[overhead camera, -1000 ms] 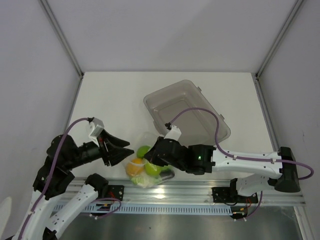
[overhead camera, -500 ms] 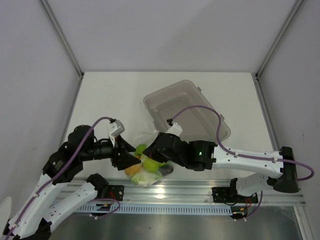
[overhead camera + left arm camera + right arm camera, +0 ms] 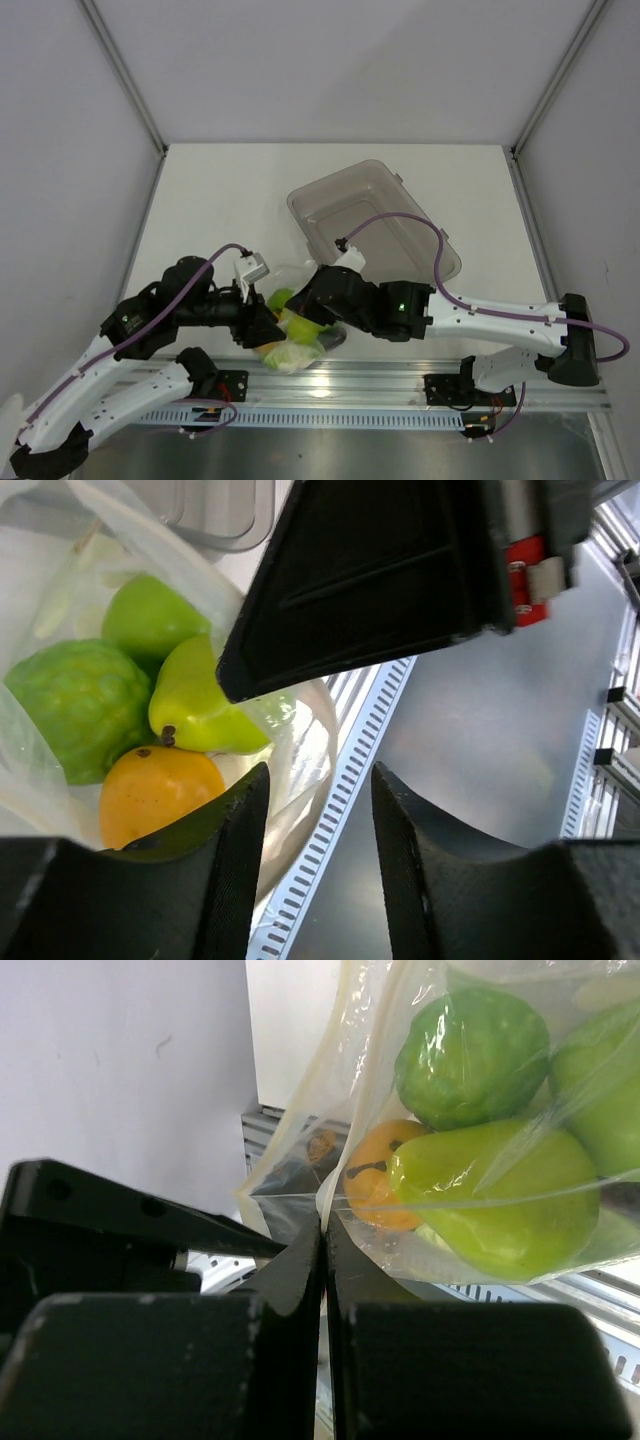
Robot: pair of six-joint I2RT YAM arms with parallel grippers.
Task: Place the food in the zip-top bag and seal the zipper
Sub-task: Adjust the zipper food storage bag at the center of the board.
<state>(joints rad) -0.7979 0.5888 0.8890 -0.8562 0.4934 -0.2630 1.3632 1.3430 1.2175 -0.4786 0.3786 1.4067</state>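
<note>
The bench (image 3: 210, 200) carries the bag (image 3: 291, 356) at its 6 o'clock edge. The food (image 3: 286, 299) is inside, and the bag's length runs roughly 12 to 6. The right pincer (image 3: 322, 1225) is clamped on the film at the bag's 2 o'clock. The left pincer (image 3: 320, 780), fingers apart, faces the bag from 9 o'clock, so its catch lies toward 3. The zipper is too faint to trace.

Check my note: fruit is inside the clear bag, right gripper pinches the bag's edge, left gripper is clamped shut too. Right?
No: the left gripper is open; the left wrist view shows a gap between its fingers. The fruit is inside the clear bag and the right gripper pinches its edge.
</note>
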